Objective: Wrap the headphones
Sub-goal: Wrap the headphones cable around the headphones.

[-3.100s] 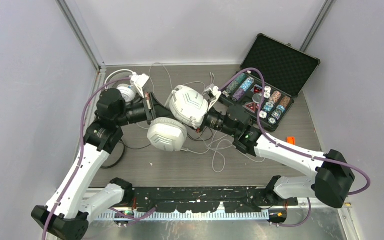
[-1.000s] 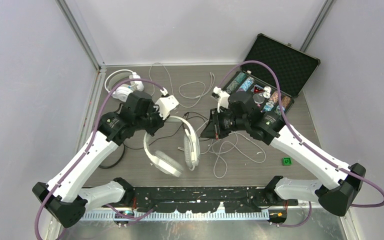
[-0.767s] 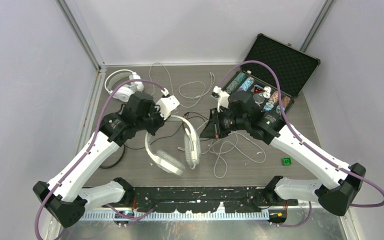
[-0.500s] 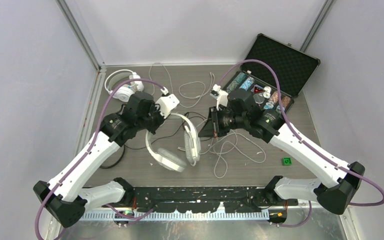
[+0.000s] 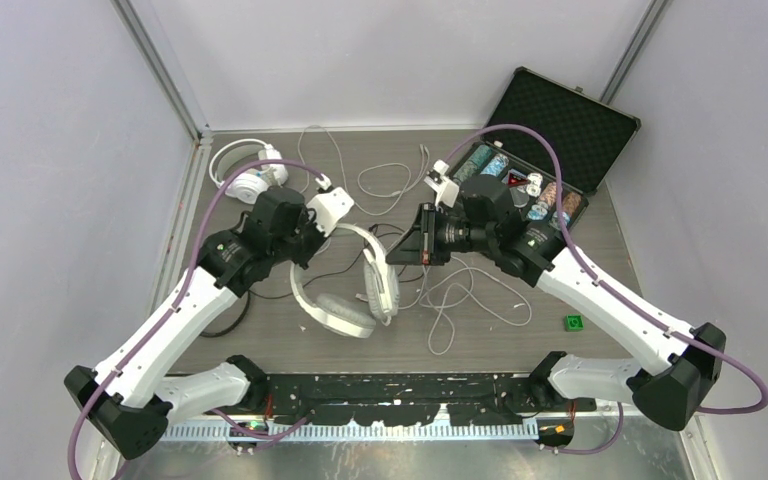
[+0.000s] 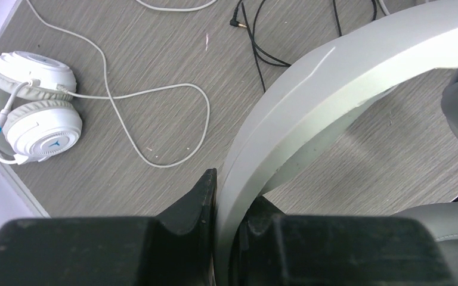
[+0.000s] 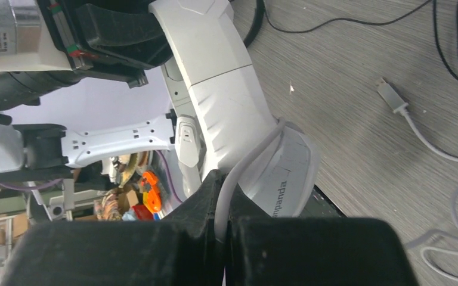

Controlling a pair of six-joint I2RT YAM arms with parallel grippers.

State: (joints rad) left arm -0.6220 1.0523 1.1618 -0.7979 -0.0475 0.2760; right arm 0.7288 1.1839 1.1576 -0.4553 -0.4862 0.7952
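Observation:
A large white headset (image 5: 348,297) hangs near the table's middle, its cups toward the front. My left gripper (image 5: 307,240) is shut on its headband, which also fills the left wrist view (image 6: 334,77) between my fingers (image 6: 232,193). My right gripper (image 5: 402,250) sits just right of the headset, shut on its thin white cable (image 7: 245,164), close to one cup's yoke (image 7: 214,77). A second white headset (image 5: 246,176) lies at the back left and shows in the left wrist view (image 6: 33,101). The black headset is mostly hidden; only black cable (image 5: 228,318) and part of its headband show.
Loose white cable loops (image 5: 450,300) lie right of centre and at the back (image 5: 385,180). A USB plug (image 7: 390,95) lies on the table. The open black case of poker chips (image 5: 545,150) stands at the back right. A small green cube (image 5: 573,322) sits front right.
Since three seconds ago the headset has come down and forward from between both grippers. In the last second my right gripper slid left toward the headset with the cable; the left barely moved.

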